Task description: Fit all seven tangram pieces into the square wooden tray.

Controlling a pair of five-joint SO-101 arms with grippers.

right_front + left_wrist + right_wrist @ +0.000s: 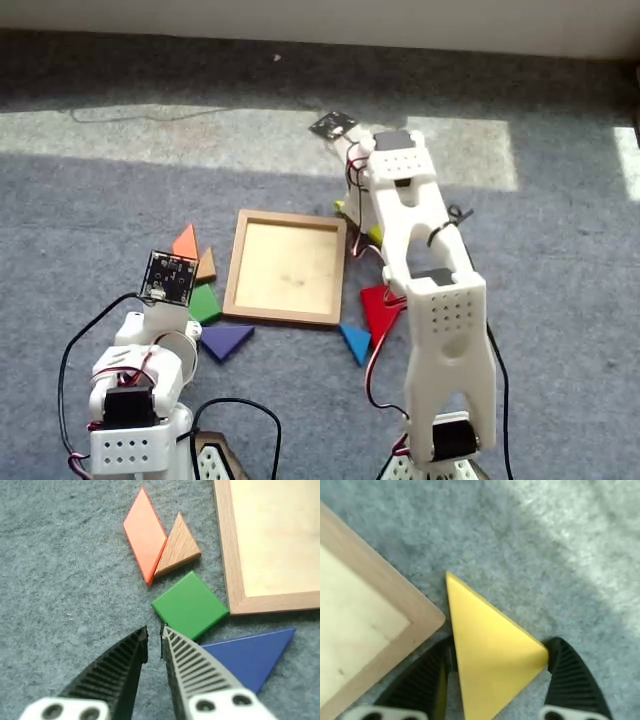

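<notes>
Seven pieces lie on the grey carpet (120, 220) around the square wooden tray (233, 262). The tray's floor is bare wood right up to its raised rim.

The red triangle (380, 305) sits by the tray's near right corner, partly under the right arm. The dark blue triangle (255, 652) lies just beside the near left corner.

The yellow triangle (490, 655) has one tip just beside the rim. The right claw (500, 650) is closing around it, one finger on each side.

The green square (190, 605) has a corner against the rim. The left claw (154, 632) hangs just beside the square, pinched nearly together with nothing in it.

The orange slanted piece (145, 532) and the wooden triangle (177, 547) touch edge to edge, with open carpet on their outer side. The small blue triangle (356, 343) lies just beside the red one.
</notes>
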